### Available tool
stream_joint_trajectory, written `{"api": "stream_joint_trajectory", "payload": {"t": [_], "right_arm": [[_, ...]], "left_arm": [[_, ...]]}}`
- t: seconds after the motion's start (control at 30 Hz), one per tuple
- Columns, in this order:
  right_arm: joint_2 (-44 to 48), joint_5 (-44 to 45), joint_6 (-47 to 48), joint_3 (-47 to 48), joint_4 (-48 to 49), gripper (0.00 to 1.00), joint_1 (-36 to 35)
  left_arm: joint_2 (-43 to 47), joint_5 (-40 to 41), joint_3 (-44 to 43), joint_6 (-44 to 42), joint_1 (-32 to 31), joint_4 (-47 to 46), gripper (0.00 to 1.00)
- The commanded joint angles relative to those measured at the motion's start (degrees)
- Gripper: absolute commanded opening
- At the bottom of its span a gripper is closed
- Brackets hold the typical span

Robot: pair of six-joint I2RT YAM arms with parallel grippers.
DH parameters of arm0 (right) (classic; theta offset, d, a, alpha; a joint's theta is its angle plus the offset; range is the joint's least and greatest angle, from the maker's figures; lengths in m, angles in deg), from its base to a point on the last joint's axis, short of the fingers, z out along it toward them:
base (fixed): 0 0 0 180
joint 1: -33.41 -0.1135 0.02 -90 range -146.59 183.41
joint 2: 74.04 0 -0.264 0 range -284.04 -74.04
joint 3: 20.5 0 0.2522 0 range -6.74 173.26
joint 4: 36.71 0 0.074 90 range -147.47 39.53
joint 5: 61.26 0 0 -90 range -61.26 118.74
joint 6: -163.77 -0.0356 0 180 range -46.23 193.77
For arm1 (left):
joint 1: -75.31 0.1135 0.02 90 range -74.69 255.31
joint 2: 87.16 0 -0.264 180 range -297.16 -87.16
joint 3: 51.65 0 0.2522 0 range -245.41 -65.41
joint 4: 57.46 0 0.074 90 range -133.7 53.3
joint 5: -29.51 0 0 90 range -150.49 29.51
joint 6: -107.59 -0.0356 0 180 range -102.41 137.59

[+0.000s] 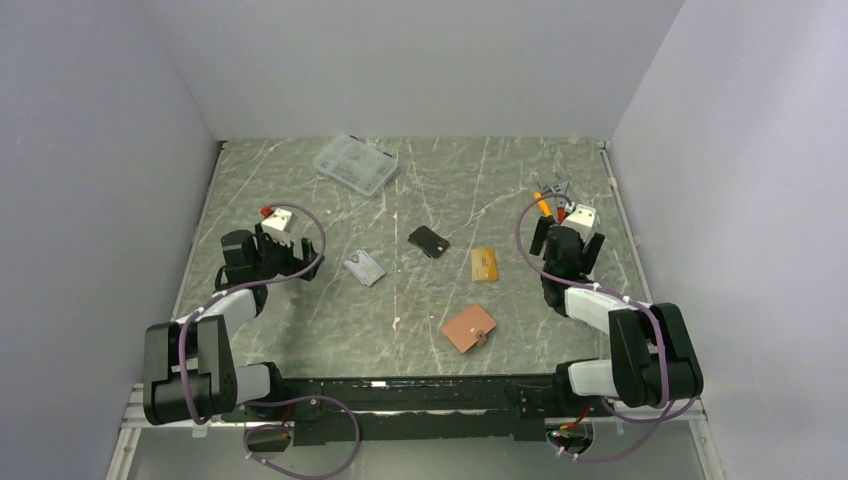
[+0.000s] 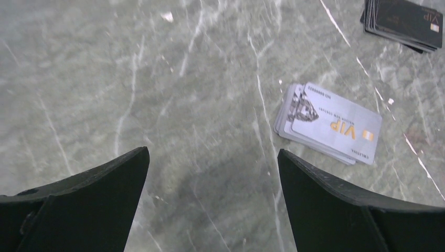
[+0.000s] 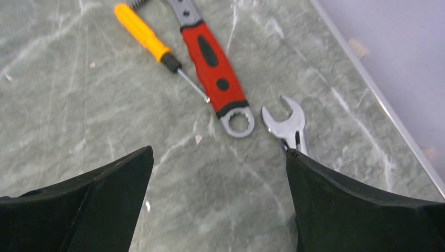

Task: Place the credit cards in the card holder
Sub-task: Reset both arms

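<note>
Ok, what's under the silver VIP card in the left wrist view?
More silver-grey cards: the silver VIP card tops a slightly fanned stack whose edges peek out along two of its sides. Their faces are covered, so the count is unclear.

On the grey-green marbled bench (image 1: 330,325), three stacks of cards are laid apart: a silver-grey stack (image 1: 364,267), a black stack (image 1: 428,241) and an orange-gold stack (image 1: 485,265). The pinkish-brown card holder (image 1: 469,328) is seen nearer the arm bases. A clear compartment box (image 1: 355,164) is set far back. The left claw (image 1: 300,258) is held left of the silver-grey stack, the right claw (image 1: 568,235) near some hand tools (image 1: 548,198).
</note>
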Motion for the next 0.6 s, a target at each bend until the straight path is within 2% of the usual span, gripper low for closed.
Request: {"api": "stream_joint_trajectory", "payload": {"t": [0.0, 0.2, 0.3, 0.37, 0.47, 0.5, 0.53, 0.57], "right_arm": [[-0.97, 1.74, 2.84, -2.08, 17.63, 0.99, 1.24], [-3.63, 0.02, 5.66, -7.16, 30.90, 0.99, 1.62], [-6.26, -0.37, 5.40, -8.09, 34.99, 0.99, 2.07], [-6.83, -1.87, 5.89, -8.03, 35.00, 0.99, 2.18], [-7.06, -5.23, 6.00, -9.21, 36.44, 1.00, 3.22], [-7.83, -6.18, 6.05, -11.31, 40.42, 1.00, 3.30], [-10.64, -5.72, 8.53, -13.39, 49.82, 1.00, 3.24], [-10.88, -4.19, 8.91, -12.90, 49.20, 1.00, 2.12]], "left_arm": [[0.92, -0.22, -0.01, 0.87, 0.45, -12.89, 0.99], [-0.95, 4.21, 0.45, -0.25, 0.79, -19.51, 0.99], [-3.06, 4.89, 6.83, 1.69, 1.35, -35.41, 0.99], [-1.51, 6.11, 7.65, 0.66, 1.35, -34.15, 0.99], [-2.90, 7.75, 8.15, 2.14, 1.20, -37.48, 0.99], [-2.33, 9.40, 8.71, 1.36, 0.39, -36.67, 0.99], [-3.31, 12.28, 10.33, 0.44, -1.04, -39.91, 0.99], [-6.21, 12.81, 11.58, 1.64, -1.56, -47.19, 0.99]]}}
